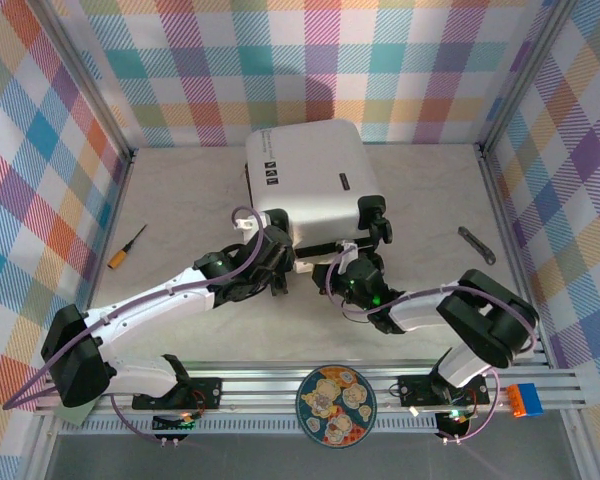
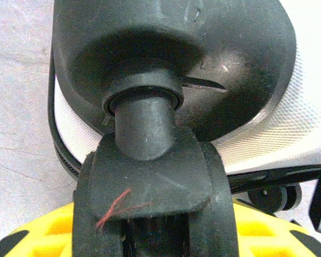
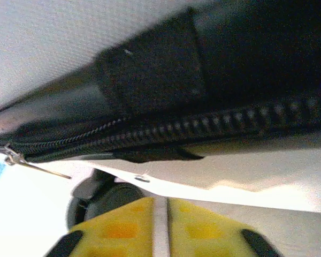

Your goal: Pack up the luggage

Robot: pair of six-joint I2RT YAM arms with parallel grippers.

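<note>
luggage lies flat and closed, mid-surface toward the far side, with its wheeled edge facing the arms. left gripper is at the near-left corner, jaws clamped on the caster wheel. My read is that it pins the case so it can't slide. right gripper sits against the zipper band, jaws nearly together with nothing between. zipper pull is off to one side, not gripped, so it's probably lining up to zip. Both arms reach forward, wrists dropped low.
</note>
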